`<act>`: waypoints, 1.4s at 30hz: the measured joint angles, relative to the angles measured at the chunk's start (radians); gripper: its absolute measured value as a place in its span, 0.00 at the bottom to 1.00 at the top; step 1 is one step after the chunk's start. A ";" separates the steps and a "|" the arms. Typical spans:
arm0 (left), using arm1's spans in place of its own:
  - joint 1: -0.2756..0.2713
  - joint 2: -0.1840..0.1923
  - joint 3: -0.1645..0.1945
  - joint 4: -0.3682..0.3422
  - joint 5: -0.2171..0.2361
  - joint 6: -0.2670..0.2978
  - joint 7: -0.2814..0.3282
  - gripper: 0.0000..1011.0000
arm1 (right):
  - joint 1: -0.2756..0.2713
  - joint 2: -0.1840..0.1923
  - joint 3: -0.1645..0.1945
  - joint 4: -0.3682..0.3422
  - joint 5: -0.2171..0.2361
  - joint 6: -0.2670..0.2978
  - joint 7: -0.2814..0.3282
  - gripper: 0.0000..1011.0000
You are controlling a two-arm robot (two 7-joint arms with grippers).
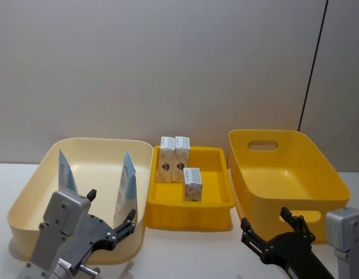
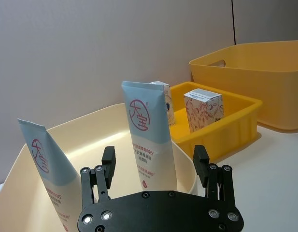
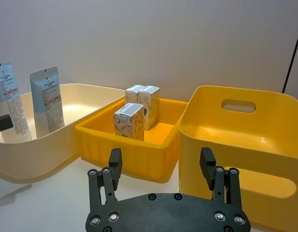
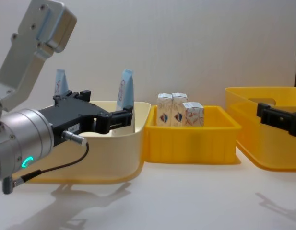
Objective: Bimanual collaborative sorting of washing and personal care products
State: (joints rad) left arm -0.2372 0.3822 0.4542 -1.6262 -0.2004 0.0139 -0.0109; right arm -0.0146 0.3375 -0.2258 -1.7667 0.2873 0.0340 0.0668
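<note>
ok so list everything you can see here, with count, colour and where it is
squeeze tubes: 2, light blue and white with red print, standing upright in the cream bin
cartons: 3, white with flat tops, in the low yellow tray; two side by side at the back, one nearer the front
cream bin: 1, cream, on the robot's left
low yellow tray: 1, yellow, in the middle
deep yellow bin: 1, yellow, handle cut-outs, on the right
table: 1, white, under all three
left gripper: 1, black fingers open, at the cream bin's near rim
right gripper: 1, black fingers open, before the deep yellow bin
</note>
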 joint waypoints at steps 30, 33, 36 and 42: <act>0.000 0.000 0.000 0.000 0.000 0.000 0.000 0.99 | 0.000 0.000 0.000 0.000 0.000 0.000 0.000 0.99; 0.000 0.000 0.000 0.000 0.000 0.000 0.000 0.99 | 0.000 0.000 0.000 0.000 0.000 0.000 0.000 0.99; 0.000 0.000 0.000 0.000 0.000 0.000 0.000 0.99 | 0.000 0.000 0.000 0.000 0.000 0.000 0.000 0.99; 0.000 0.000 0.000 0.000 0.000 0.000 0.000 0.99 | 0.000 0.000 0.000 0.000 0.000 0.000 0.000 0.99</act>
State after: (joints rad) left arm -0.2372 0.3821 0.4542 -1.6262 -0.2004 0.0139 -0.0109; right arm -0.0147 0.3375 -0.2258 -1.7667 0.2874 0.0340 0.0668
